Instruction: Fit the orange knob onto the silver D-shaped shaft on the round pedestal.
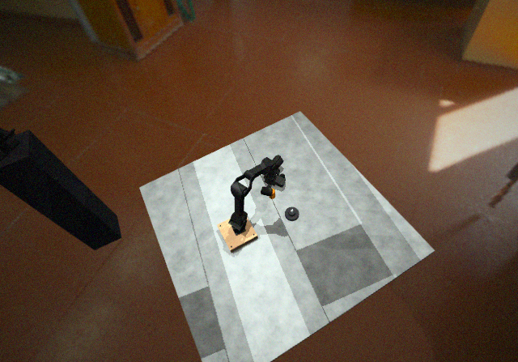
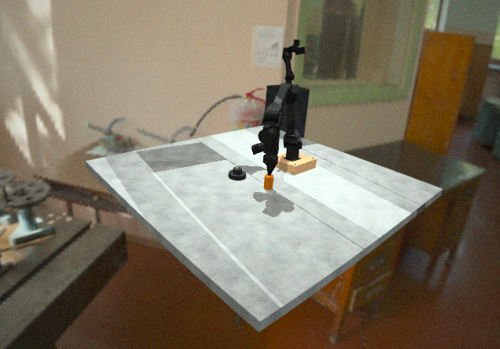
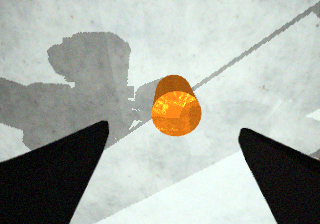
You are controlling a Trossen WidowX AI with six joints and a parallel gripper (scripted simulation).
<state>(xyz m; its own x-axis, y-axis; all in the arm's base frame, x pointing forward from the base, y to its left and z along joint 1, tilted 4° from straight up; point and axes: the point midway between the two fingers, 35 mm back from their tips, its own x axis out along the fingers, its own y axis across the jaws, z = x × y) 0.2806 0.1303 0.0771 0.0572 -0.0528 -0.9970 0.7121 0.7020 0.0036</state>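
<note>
A worn orange-brown wooden door panel (image 2: 440, 90) stands upright at the right of the exterior view — a dark-topped wooden desk (image 2: 456, 172) is near it. On the pale beige wall hangs a white paper notice (image 2: 267, 47) — beside a green-framed window (image 2: 363, 94), its printing too blurred to read.
</note>
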